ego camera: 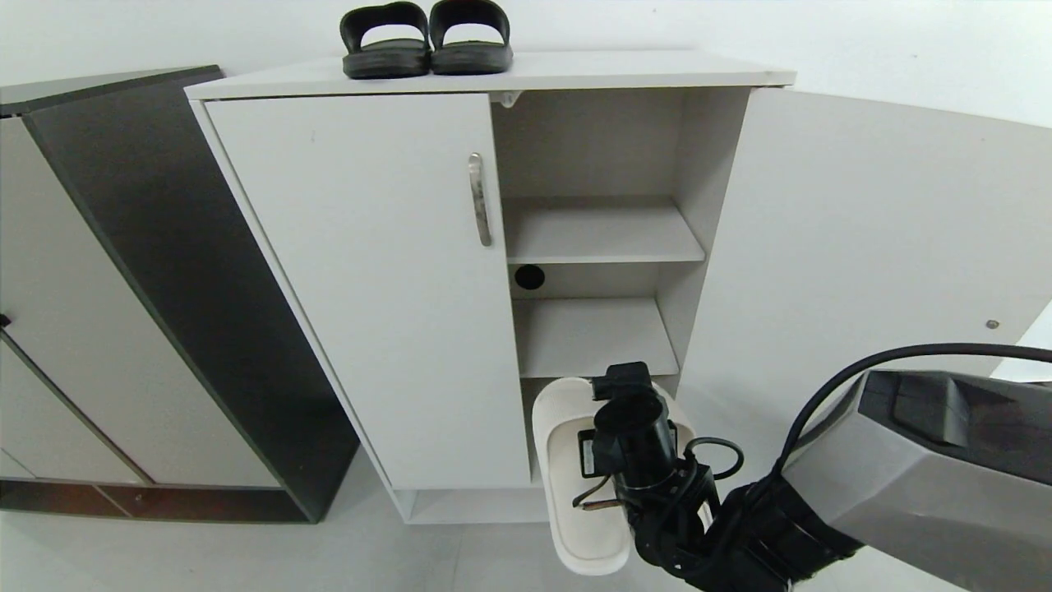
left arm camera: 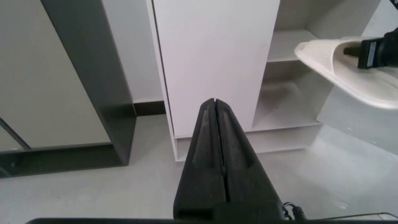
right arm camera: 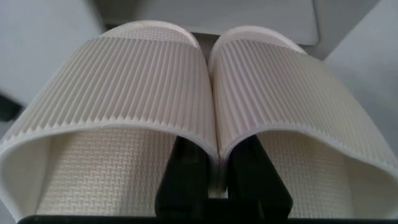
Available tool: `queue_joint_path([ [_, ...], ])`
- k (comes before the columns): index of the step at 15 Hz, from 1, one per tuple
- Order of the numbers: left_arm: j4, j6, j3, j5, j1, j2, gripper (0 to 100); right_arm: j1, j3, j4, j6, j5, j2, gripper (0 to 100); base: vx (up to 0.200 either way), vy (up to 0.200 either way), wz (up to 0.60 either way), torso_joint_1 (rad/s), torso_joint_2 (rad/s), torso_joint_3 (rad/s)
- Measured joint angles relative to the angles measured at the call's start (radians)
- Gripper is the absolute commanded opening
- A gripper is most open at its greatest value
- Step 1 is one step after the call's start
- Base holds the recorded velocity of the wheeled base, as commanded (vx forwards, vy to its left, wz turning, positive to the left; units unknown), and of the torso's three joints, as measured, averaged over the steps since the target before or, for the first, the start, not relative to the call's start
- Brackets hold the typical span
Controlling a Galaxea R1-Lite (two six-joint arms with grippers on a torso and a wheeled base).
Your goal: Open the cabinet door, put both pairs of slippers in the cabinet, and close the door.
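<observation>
A white cabinet (ego camera: 625, 76) stands with its right door (ego camera: 863, 247) swung wide open and its left door (ego camera: 370, 288) closed. On its top rests a pair of black slippers (ego camera: 427, 39). My right gripper (ego camera: 626, 393) is shut on a pair of white slippers (ego camera: 567, 460), pinching their two inner walls together (right arm camera: 211, 99). They hang just in front of the cabinet's lowest compartment, toes toward it. My left gripper (left arm camera: 214, 109) is shut on nothing, low over the floor before the closed door; past it the white slippers (left arm camera: 348, 62) hang in the air.
Inside the open half are two bare shelves (ego camera: 600, 234) (ego camera: 592, 337); a round hole (ego camera: 529, 277) is in the back panel. A metal handle (ego camera: 479, 200) is on the closed door. A dark-sided cabinet (ego camera: 164, 288) stands to the left. Grey floor (ego camera: 246, 559) lies in front.
</observation>
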Motion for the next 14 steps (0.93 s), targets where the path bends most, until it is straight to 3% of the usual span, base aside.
queue_joint_path([
  [9,0.0,0.001,0.0,-0.002,0.0,0.001,0,0.0,-0.051,-0.033,-0.045,-0.045,0.052,0,0.0,0.0,0.0,0.001,0.0,-0.18],
  [13,0.0,0.002,0.0,-0.001,0.0,0.001,0,0.015,0.012,-0.405,-0.234,-0.07,0.065,0,0.0,0.0,0.0,0.0,0.0,0.0],
  [14,-0.001,0.002,0.0,-0.001,0.0,0.001,0,0.016,0.027,-0.446,-0.267,-0.069,0.079,0,0.0,0.0,0.0,0.0,0.0,0.0],
])
